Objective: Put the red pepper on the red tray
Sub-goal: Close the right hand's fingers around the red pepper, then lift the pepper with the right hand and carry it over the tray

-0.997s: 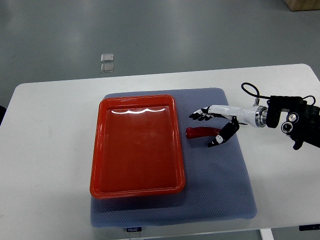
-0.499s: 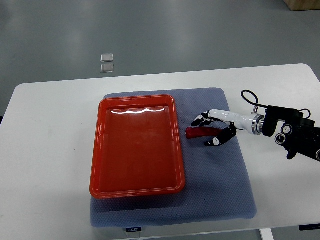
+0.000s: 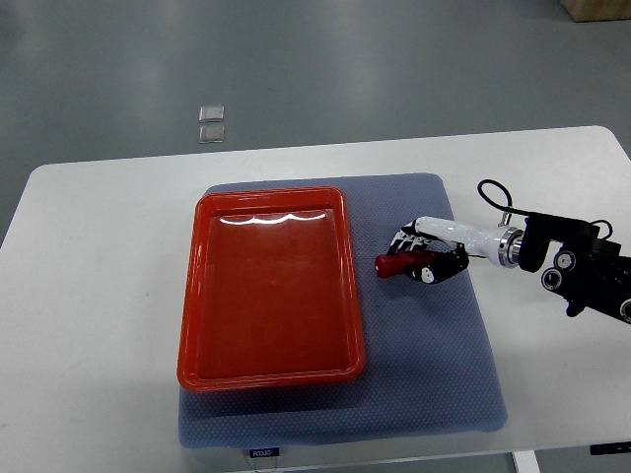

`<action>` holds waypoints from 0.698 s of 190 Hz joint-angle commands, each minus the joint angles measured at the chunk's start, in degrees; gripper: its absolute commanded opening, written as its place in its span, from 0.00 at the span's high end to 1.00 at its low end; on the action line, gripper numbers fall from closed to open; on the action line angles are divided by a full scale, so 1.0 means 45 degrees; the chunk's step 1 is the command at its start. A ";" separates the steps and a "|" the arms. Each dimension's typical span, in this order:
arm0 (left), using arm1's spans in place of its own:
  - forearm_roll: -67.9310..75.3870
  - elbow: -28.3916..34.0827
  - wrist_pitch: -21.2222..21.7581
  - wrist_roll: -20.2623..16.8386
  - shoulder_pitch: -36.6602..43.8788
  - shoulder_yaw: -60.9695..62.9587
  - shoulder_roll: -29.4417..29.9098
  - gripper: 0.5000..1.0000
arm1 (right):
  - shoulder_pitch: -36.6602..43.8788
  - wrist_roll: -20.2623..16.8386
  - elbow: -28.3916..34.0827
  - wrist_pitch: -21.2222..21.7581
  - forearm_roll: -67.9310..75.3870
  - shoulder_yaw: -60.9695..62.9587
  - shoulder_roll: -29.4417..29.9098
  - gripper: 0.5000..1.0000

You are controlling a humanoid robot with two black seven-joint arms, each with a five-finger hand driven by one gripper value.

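A: How does the right robot hand (image 3: 422,260) stand?

B: Its fingers are curled round the red pepper (image 3: 397,263), which lies on the grey mat (image 3: 434,365), just right of the red tray (image 3: 266,286) and not yet on it.

A: And the pepper's long axis?

B: Roughly left to right. Its free end sticks out of the grip toward the tray's right rim; the rest is hidden under the fingers.

A: So which way must it go?

B: Leftward over that rim, I judge. The arm comes in from the right side of the white counter (image 3: 89,296), so it is well placed; no left hand shows.
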 commanded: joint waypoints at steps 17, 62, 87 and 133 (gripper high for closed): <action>0.0018 0.0000 -0.0001 -0.0002 -0.0001 0.0004 0.0000 0.00 | 0.0180 -0.0005 0.0009 0.0023 0.0097 0.0055 -0.0186 1.00; 0.0018 0.0000 -0.0001 -0.0002 -0.0001 0.0004 0.0000 0.00 | 0.1762 -0.0005 0.0029 0.0277 0.0370 0.0075 -0.0421 1.00; 0.0018 0.0000 -0.0020 -0.0002 -0.0001 0.0004 0.0000 0.00 | 0.2720 -0.0044 -0.0010 0.0434 0.0780 -0.0023 -0.0187 1.00; -0.0001 0.0000 -0.0020 -0.0002 -0.0001 0.0004 0.0000 0.00 | 0.4028 -0.0103 -0.0908 0.0492 0.0878 -0.1293 0.1942 1.00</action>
